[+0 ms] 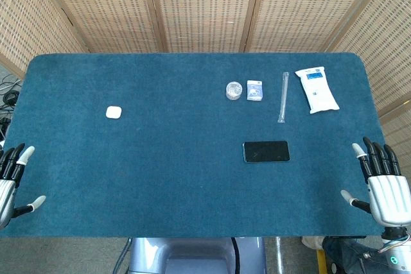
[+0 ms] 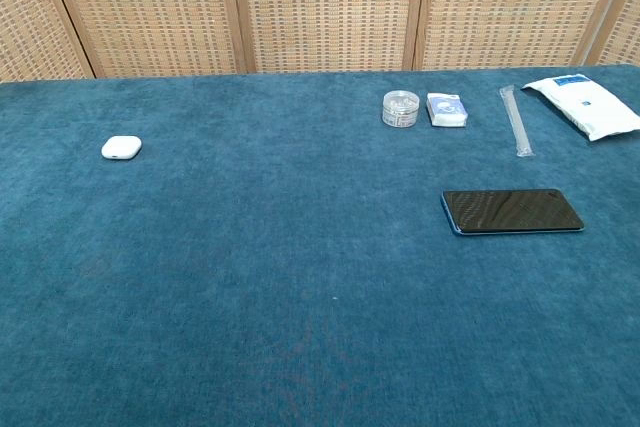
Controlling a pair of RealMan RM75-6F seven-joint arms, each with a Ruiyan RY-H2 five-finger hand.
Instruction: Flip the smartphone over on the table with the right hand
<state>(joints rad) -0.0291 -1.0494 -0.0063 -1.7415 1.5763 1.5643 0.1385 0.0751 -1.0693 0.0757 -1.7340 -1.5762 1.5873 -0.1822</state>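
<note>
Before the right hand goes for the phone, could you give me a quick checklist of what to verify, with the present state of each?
1. Phone flat on the table, nothing on it: ok.
2. Right hand holds nothing, fingers apart: ok.
3. Path from right hand to phone free of objects: ok; the straw and wipes pack lie further back.
4. Space around the phone for turning it: ok; the round container and small packet lie apart from it.
5. Left hand out of the way at the far-left edge: ok.
6. Which face is up: cannot tell; only a dark glossy surface shows.
</note>
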